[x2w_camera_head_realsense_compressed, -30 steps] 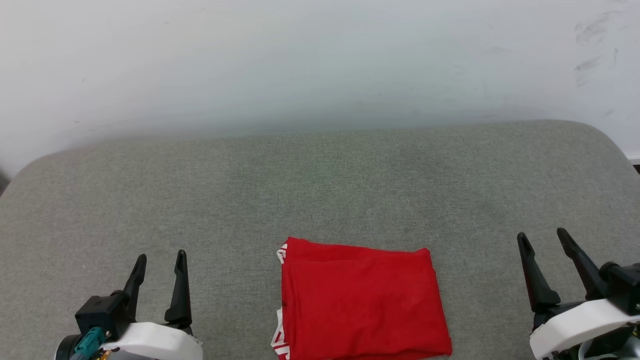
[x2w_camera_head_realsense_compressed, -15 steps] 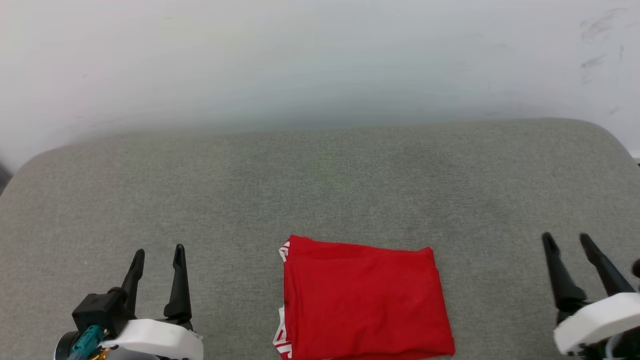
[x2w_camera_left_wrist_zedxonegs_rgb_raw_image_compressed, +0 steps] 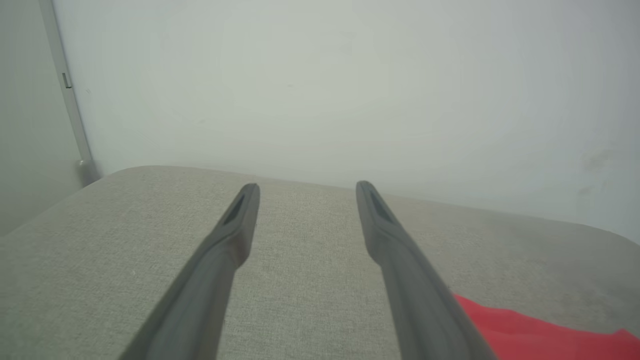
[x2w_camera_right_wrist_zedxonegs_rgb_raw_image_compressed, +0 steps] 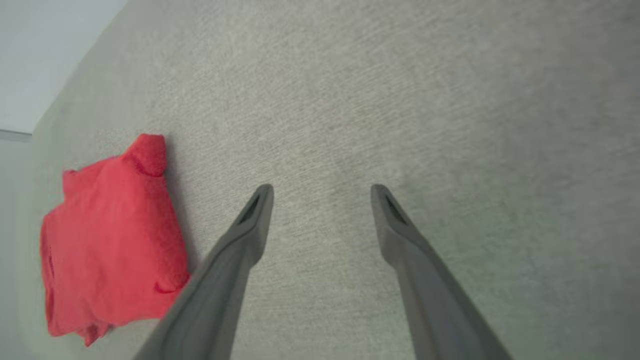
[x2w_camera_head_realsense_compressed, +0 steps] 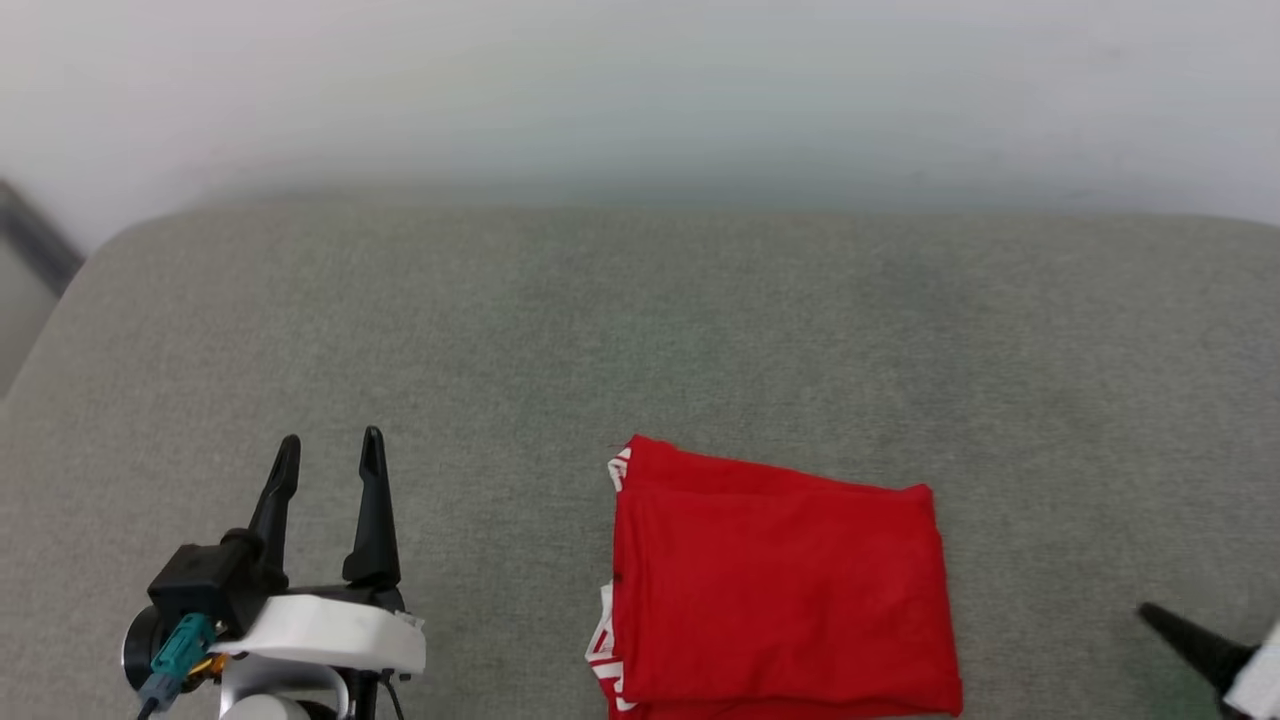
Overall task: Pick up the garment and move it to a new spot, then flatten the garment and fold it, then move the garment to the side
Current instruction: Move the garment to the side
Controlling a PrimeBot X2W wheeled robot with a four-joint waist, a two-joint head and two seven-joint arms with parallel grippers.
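The garment (x2w_camera_head_realsense_compressed: 780, 585) lies folded into a flat red rectangle on the grey fabric surface (x2w_camera_head_realsense_compressed: 640, 340), with striped red-white trim peeking out along its left edge. Its letters and number are hidden inside the fold. My left gripper (x2w_camera_head_realsense_compressed: 330, 450) is open and empty, well to the garment's left. A single dark finger (x2w_camera_head_realsense_compressed: 1190, 640) of my right gripper pokes in at the lower right corner of the head view. In the right wrist view that gripper (x2w_camera_right_wrist_zedxonegs_rgb_raw_image_compressed: 320, 192) stands open over bare fabric, with the garment (x2w_camera_right_wrist_zedxonegs_rgb_raw_image_compressed: 110, 235) off to its left. A red corner of the garment (x2w_camera_left_wrist_zedxonegs_rgb_raw_image_compressed: 540, 332) appears low in the left wrist view, beside my open left gripper (x2w_camera_left_wrist_zedxonegs_rgb_raw_image_compressed: 306, 189).
A pale wall (x2w_camera_head_realsense_compressed: 640, 90) rises directly behind the grey surface. The surface's rounded left corner (x2w_camera_head_realsense_compressed: 100, 260) drops away, with a dark strip (x2w_camera_head_realsense_compressed: 35, 235) beyond it. A thin vertical rail (x2w_camera_left_wrist_zedxonegs_rgb_raw_image_compressed: 70, 95) runs down the wall at the left.
The head camera has swung left, shifting the whole scene rightward. My right gripper has dropped back toward the lower right corner, leaving one fingertip showing. The garment lies as before.
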